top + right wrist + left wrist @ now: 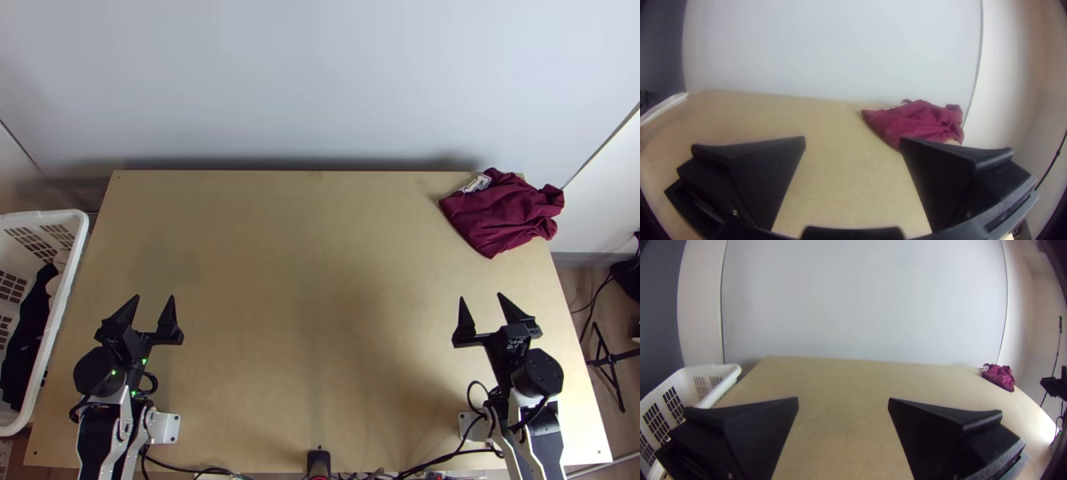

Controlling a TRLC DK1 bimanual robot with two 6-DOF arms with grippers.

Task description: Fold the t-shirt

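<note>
The right tool (481, 297), spread like the left tool (154, 297), should find the bunched t-shirt (506, 210) light and limp, best pinched by its near corner (489, 249) on the desk (320, 280).

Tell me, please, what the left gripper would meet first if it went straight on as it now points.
The left gripper looks free to pass over the table at first, but whether it would then meet the table top or the pale wall can't be told, since its tilt is unclear.
</note>
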